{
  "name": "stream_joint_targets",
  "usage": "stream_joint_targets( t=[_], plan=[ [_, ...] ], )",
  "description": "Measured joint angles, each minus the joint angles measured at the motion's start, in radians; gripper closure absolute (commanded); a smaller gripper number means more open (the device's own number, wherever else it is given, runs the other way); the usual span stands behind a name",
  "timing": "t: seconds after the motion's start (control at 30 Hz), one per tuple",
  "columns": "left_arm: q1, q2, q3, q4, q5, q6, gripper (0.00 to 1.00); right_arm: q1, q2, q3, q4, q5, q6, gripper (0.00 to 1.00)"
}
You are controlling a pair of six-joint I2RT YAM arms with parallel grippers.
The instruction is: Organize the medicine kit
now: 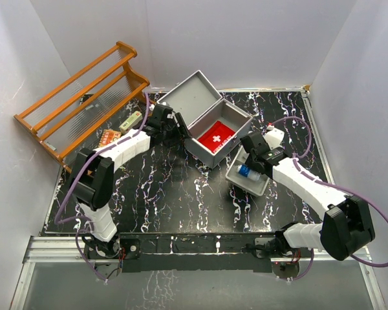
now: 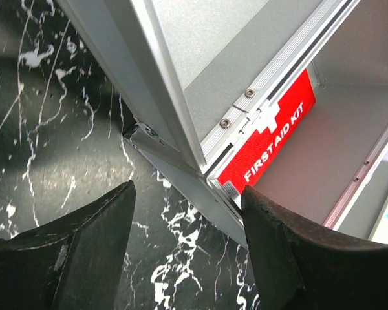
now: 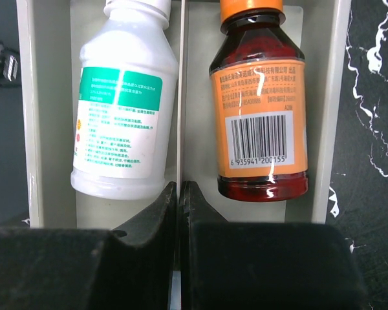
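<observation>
Medicine kit [image 1: 231, 115] sits mid-table on the black white-veined marble top [image 1: 161, 187]. It's a boxy light-grey metal case with its lid [image 1: 191, 95] swung up and back towards the far-left.

Inside lies a red fabric pouch [image 2: 271, 145] with a white cross, and its white print reads "FIRST AID KIT".

Left gripper [image 2: 187, 190] – my fingers are partly open. They straddle the case's hinge corner, where ribbed aluminium edging and two small rivets show. I can't tell whether either pad touches the metal.

Right gripper [image 3: 180, 188] – my fingers are clenched together on the centre divider of a pale grey plastic tray [image 3: 27, 110]. The tray is just right of the kit, on its near side.

- Left compartment holds a white plastic bottle [image 3: 119, 110] lying flat. It has a white label with a green band, and the Chinese print is too small to read.
- Right compartment holds an amber bottle [image 3: 262, 116] with dark liquid, an orange cap and an orange label. Its barcode reads 6 935941 200155.

An orange-brown slatted wooden rack [image 1: 77, 97] leans at the far-left corner, its right end close to the kit's open lid.
</observation>
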Motion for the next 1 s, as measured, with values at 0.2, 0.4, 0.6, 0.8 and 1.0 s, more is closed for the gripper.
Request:
stream_joint_targets(
  t=[0.2,0.4,0.6,0.8,1.0],
  plan=[
    [-0.002,-0.084,-0.107,0.011,0.04,-0.014,0.38,-0.002,0.001,0.054,-0.031,0.016,-0.029,1.0],
    [-0.012,-0.141,-0.187,0.039,0.079,-0.023,0.38,-0.002,0.042,0.18,-0.071,0.017,-0.061,1.0],
    [-0.047,-0.195,-0.264,0.063,0.123,-0.033,0.38,-0.002,0.137,0.322,-0.105,-0.005,-0.1,1.0],
    [-0.104,-0.227,-0.312,0.097,0.134,-0.057,0.35,-0.002,0.232,0.423,-0.128,-0.049,-0.133,1.0],
    [-0.141,-0.275,-0.347,0.066,0.126,-0.055,0.29,-0.001,0.299,0.499,-0.146,-0.085,-0.166,1.0]
  ],
)
